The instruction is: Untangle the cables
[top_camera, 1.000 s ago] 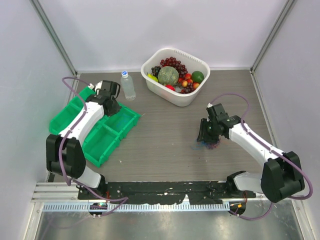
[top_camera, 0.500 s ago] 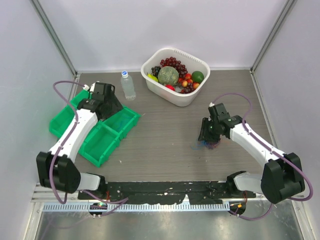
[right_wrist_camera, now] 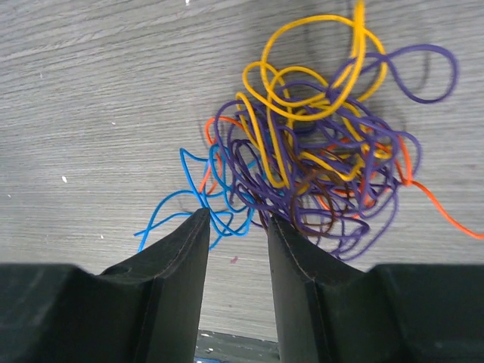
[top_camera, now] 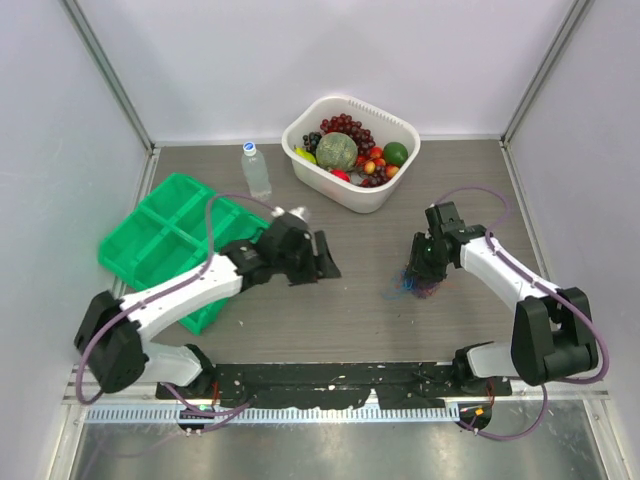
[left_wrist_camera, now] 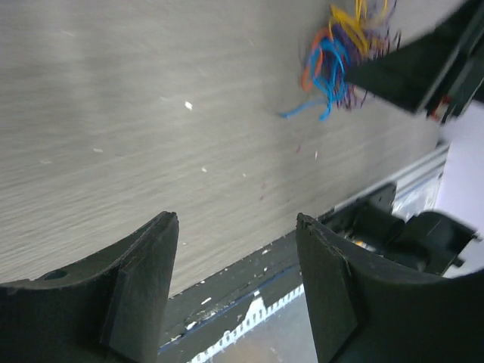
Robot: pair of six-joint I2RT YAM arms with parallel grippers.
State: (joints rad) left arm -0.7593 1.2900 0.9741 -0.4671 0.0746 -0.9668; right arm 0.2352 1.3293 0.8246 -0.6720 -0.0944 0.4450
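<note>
**A:** While the cables lie in one knot to the right of the tabletop's middle, which strand comes first?

**B:** The blue loop. It strays out at the knot's rim, so I judge it will come free with the least drag. The right pincer hangs just over it, fingers a narrow gap apart, nothing clamped.

**A:** And the left pincer?

**B:** Wide apart and empty, over the middle of the tabletop, facing the knot but well short of it. I'd bring it in to pin the purple mass, then draw the blue away low and slowly. A quick pull would likely drag the whole light bunch along.

**A:** Will the surface help?

**B:** Not much. It is grey wood-grain and looks smooth, so wires probably slide. Room is good, though. The bins sit at the left edge, and the basket and bottle sit near the far edge, all well apart from the cables.
</note>
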